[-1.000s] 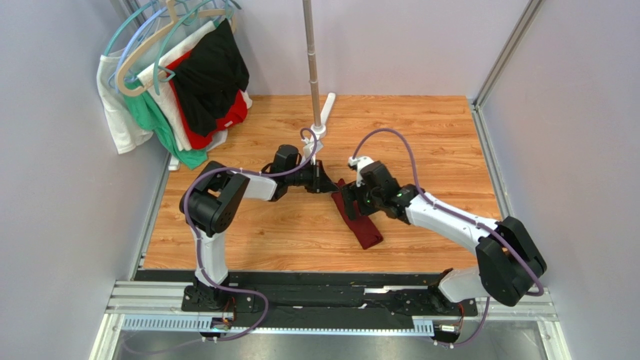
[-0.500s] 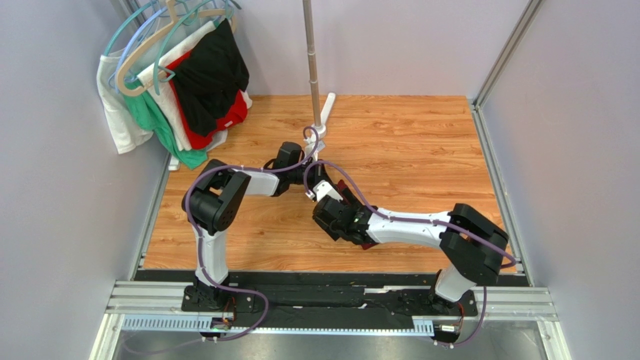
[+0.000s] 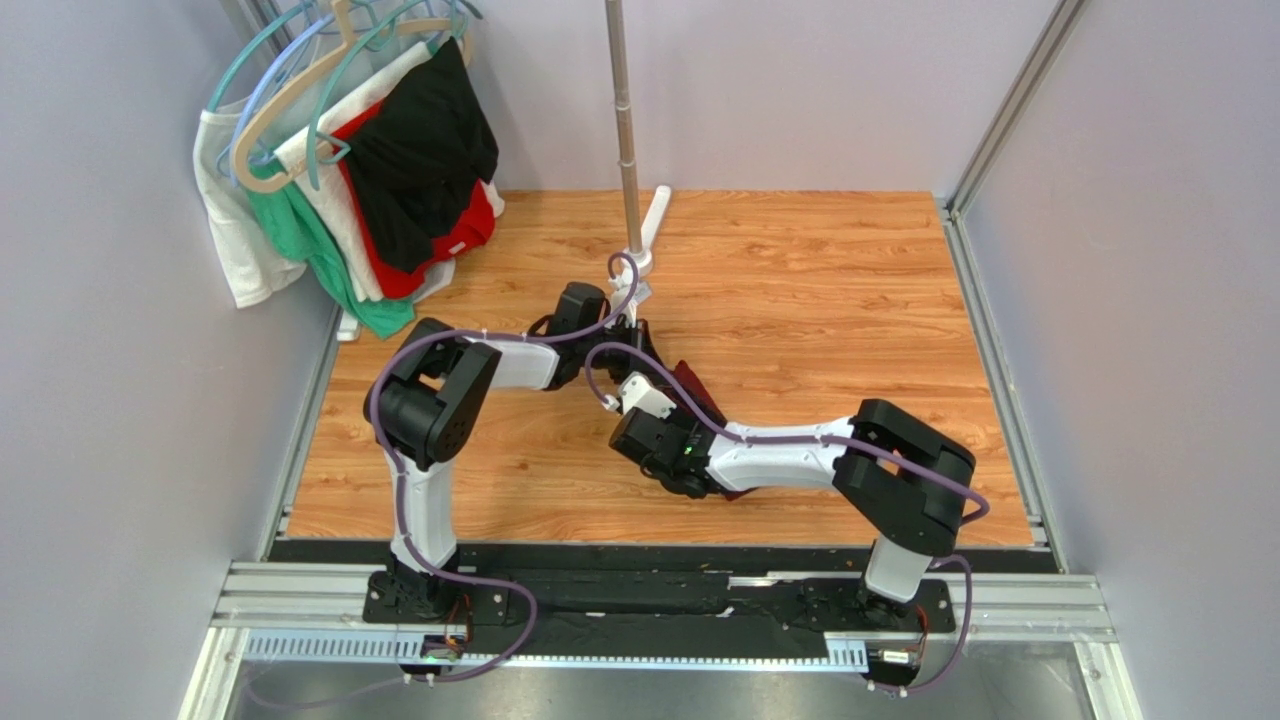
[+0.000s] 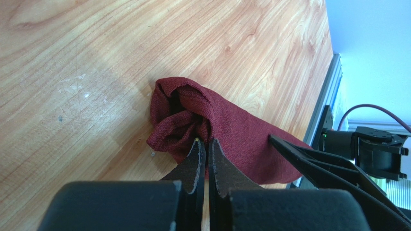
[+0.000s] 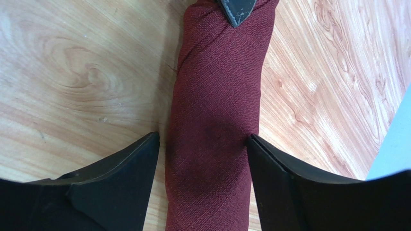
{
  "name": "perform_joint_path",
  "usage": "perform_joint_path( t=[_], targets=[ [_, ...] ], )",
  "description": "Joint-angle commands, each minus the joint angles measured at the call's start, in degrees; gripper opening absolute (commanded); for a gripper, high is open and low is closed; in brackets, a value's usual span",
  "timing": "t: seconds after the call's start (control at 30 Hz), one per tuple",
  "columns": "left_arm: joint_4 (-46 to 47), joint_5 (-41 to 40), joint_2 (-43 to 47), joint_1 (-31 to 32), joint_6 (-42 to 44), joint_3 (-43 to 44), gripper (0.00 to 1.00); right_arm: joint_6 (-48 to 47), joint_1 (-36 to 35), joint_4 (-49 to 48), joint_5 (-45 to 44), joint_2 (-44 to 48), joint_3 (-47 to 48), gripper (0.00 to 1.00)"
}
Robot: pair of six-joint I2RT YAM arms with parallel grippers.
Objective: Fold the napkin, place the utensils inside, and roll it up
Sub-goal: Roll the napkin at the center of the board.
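Note:
The dark maroon napkin [image 3: 696, 380] lies rolled into a tube on the wooden table. In the left wrist view its bunched end [image 4: 193, 110] sits at my fingertips. My left gripper [image 4: 205, 142] [image 3: 649, 360] is shut, its tips pinching a fold at that end. My right gripper [image 5: 203, 139] [image 3: 676, 462] is open and straddles the roll [image 5: 214, 96] near its other end, one finger [image 5: 130, 168] on each side, close to the cloth. The right fingers also show in the left wrist view [image 4: 328, 168]. No spoon is in view.
Garments on hangers [image 3: 361, 165] hang at the back left. A metal pole [image 3: 624, 105] with a white foot [image 3: 651, 222] stands just behind the left gripper. Grey walls close in both sides. A metal rail [image 3: 661, 600] runs along the near edge.
My right arm has folded and swung left and nearer. Its gripper has turned and come down to straddle the roll. The left gripper has stayed at the napkin's end.

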State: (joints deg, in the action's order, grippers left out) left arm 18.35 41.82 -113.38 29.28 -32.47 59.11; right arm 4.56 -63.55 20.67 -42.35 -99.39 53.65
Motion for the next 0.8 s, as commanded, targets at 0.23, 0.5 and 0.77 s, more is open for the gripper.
perform_joint_path(
  t=[0.23, 0.5, 0.77],
  targets=[
    [-1.9, 2.3, -0.4, 0.3, 2.2, 3.0, 0.00, 1.9, 3.3, -0.5, 4.3, -1.2, -0.1, 0.51],
    [-0.9, -0.2, 3.0, 0.3, 0.8, 2.0, 0.50, 5.6, 9.2, -1.6, 15.4, 4.5, -2.0, 0.41],
    [3.0, -1.2, 6.0, -3.3, -2.6, -0.5, 0.65, 7.8, 16.3, -3.0, 24.8, 8.9, -4.6, 0.39]
  ],
)
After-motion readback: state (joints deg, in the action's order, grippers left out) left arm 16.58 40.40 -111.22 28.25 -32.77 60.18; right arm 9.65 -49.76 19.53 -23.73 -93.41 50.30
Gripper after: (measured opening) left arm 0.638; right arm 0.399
